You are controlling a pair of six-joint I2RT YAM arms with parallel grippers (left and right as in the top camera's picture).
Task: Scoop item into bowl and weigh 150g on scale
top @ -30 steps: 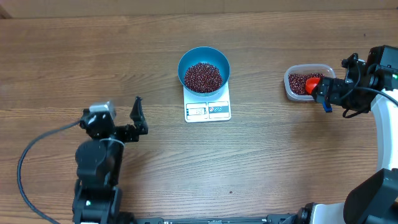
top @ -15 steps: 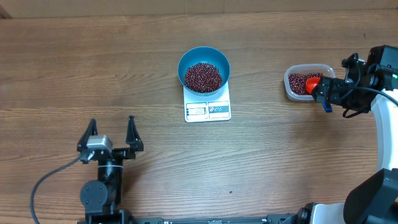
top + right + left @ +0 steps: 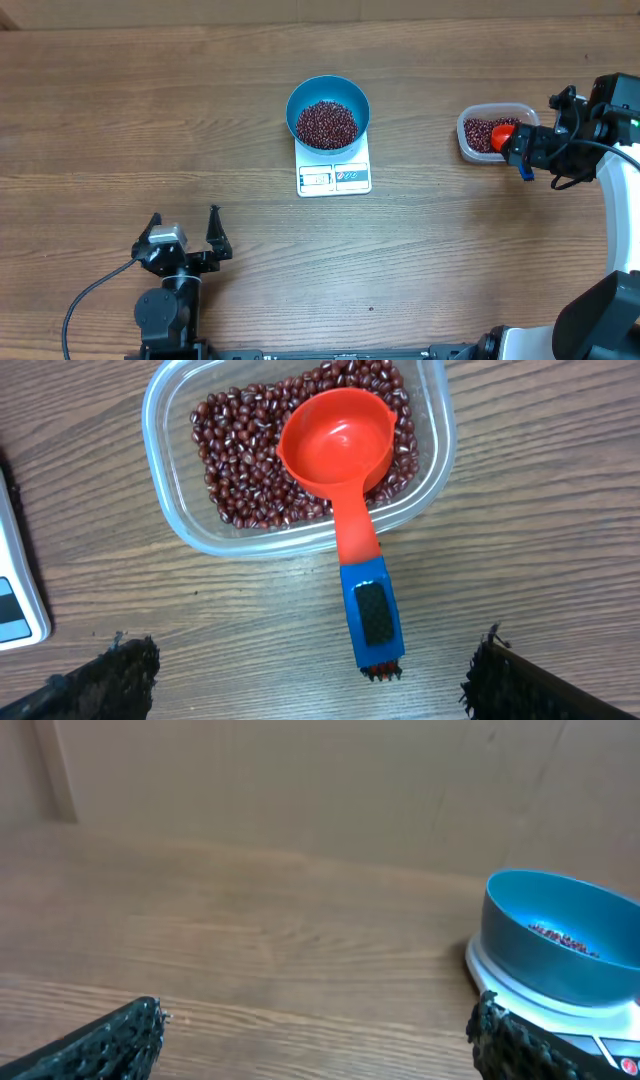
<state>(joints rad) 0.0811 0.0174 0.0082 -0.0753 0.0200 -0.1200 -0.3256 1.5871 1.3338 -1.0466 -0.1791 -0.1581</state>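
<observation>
- Right jaws: spread wide and gripping nothing. The scoop point(image 3: 335, 440) lies just ahead of them.
- Scoop's long axis runs from the tub point(image 3: 240, 546) straight back toward the right jaws, leaning slightly to one side. Its red cup rests empty on the beans point(image 3: 235, 470) inside the tub. The blue handle point(image 3: 370, 615) overhangs the tub rim.
- The handle end lies well below the gap between the two fingers, a little off-centre. As far as I can tell, neither finger touches it.
- Judgement: the next move turns on that handle. The right jaws need a small sideways trim and a move down before they pinch across it.
- Nearer arm: the right, by far. The left jaws are well apart from scoop and tub.
- Left jaws: also released wide and empty, high over bare surface point(image 3: 450, 260). From them the bowl point(image 3: 545, 955) lies ahead and off to the right.
- The bowl sits on the scale point(image 3: 334, 178) and holds a mound of beans. It is well off to the side of the right jaws, beyond the tub.
- The scale display is too small to read, so I cannot tell how near the weight is.
- Nothing stands between tub and bowl. Risk: the tub may slide or tip if the scoop drags on its rim.
</observation>
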